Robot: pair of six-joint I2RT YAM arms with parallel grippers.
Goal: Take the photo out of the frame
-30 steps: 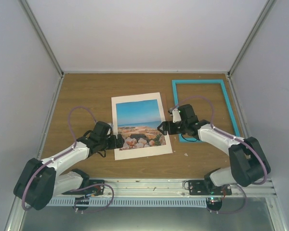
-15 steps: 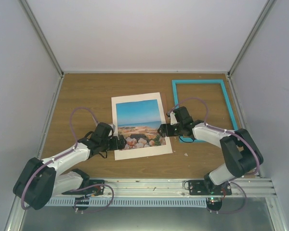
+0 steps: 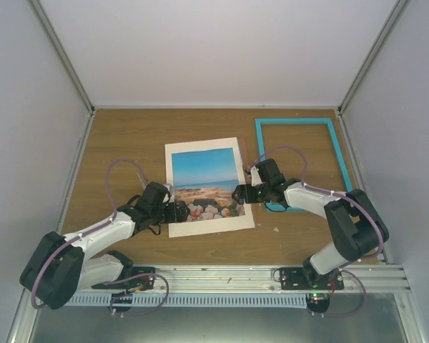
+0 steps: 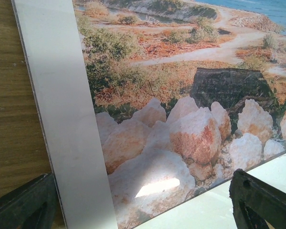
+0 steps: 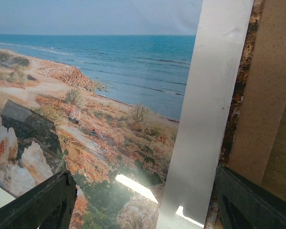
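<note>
The photo (image 3: pixel 206 183), a beach print, lies flat mid-table inside a white mat board (image 3: pixel 211 222). The turquoise frame (image 3: pixel 339 153) lies apart to the right, with table showing through its opening. My left gripper (image 3: pixel 179 212) is open and low over the print's lower left corner. In the left wrist view its fingers (image 4: pixel 24 205) straddle the mat's left strip (image 4: pixel 66 119) and the rocks of the photo (image 4: pixel 181 124). My right gripper (image 3: pixel 239 191) is open over the mat's right edge. Its fingers (image 5: pixel 252 200) straddle the mat strip (image 5: pixel 205 109) and the photo (image 5: pixel 95 95).
A pale brown board edge (image 5: pixel 271 71) shows beside the mat's right strip in the right wrist view. White walls enclose the wooden table (image 3: pixel 129 143) on three sides. A metal rail (image 3: pixel 222 275) runs along the near edge by the arm bases.
My right gripper has come down a little over the mat's right edge. My left gripper has crept slightly right onto the mat's lower left. The print has barely shifted.
</note>
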